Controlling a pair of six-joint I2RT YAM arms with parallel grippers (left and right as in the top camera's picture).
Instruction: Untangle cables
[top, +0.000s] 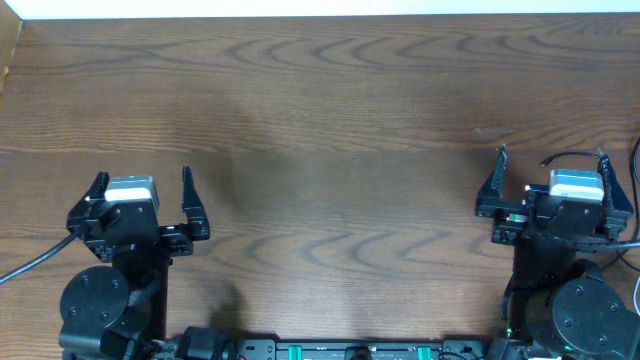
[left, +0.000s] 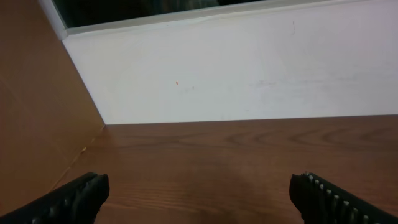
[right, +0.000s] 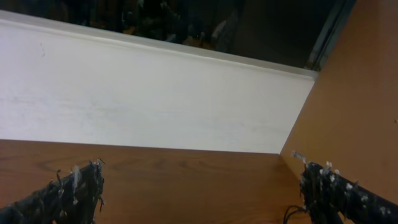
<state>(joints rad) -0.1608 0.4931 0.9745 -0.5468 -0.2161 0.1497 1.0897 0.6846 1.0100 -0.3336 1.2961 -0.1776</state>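
My left pincer (top: 143, 176) and right pincer (top: 552, 152) both stand released, black ridged fingers (left: 323, 194) spread wide above the near edge of the table (top: 330, 110), a smooth board of dark wood grain. I can see black cable lying at the right of that table.

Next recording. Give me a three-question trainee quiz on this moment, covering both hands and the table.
1. True or false: the left hand is shut on a cable.
2. Multiple choice: the right hand is A) open and empty, B) shut, C) out of view.
3. Short answer: how many loose cables show on the wooden table in any view?

Key: 1 false, it is open and empty; 2 A; 3 at least one.
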